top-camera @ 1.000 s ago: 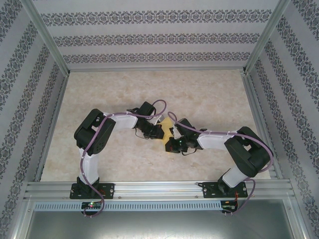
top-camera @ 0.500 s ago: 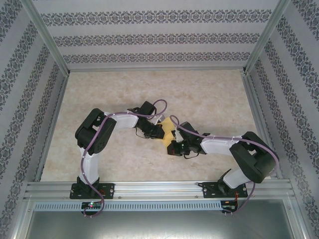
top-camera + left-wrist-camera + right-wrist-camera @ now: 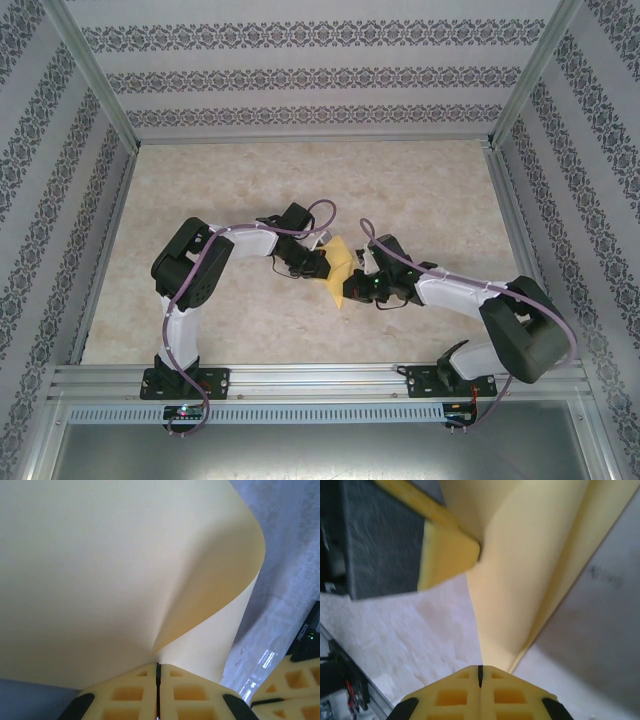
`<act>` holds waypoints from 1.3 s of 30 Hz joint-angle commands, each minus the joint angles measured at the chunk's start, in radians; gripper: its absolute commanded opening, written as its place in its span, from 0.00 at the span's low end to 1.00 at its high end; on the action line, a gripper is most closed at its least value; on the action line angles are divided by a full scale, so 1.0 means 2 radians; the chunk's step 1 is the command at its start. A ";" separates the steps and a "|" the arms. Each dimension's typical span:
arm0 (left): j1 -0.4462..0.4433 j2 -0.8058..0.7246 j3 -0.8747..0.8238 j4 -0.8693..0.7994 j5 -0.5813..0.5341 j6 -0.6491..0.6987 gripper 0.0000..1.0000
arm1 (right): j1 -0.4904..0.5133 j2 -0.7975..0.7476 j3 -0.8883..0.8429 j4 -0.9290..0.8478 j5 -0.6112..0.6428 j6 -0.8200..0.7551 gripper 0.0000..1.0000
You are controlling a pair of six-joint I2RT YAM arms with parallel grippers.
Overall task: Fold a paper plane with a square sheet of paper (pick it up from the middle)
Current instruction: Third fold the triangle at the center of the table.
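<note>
Right gripper [image 3: 351,284] shifted rightward (arm stretched longer), left gripper [image 3: 322,263] opposite, only the left pinching the paper [image 3: 337,268]

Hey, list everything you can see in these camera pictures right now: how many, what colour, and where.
sheet of paper: one, mustard yellow, curved, held by the left hand at mid-table.
table: one, beige marbled, under the arms.
walls: three, white with grey patterned bands, around the table.
metal rail: one, silver, near edge, bearing the arm bases.
cables: two, purple, one along each arm.
left hand: one, yellow fingers, shut on the paper.
right hand: one, yellow fingers, shut on nothing, above the paper.
</note>
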 commanded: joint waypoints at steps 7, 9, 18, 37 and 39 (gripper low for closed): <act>-0.007 0.024 -0.017 -0.039 -0.076 0.014 0.10 | -0.012 0.061 0.045 0.039 -0.002 -0.003 0.00; -0.007 0.024 -0.019 -0.038 -0.076 0.014 0.10 | -0.013 0.069 0.055 0.031 0.011 -0.005 0.00; -0.007 0.024 -0.020 -0.037 -0.076 0.015 0.09 | -0.020 0.114 0.078 0.006 0.040 -0.011 0.00; -0.007 0.040 -0.010 -0.062 -0.109 0.037 0.09 | -0.049 0.090 0.036 0.019 0.073 -0.007 0.01; -0.007 0.039 -0.010 -0.063 -0.111 0.039 0.09 | -0.053 0.079 0.036 0.013 0.078 -0.008 0.01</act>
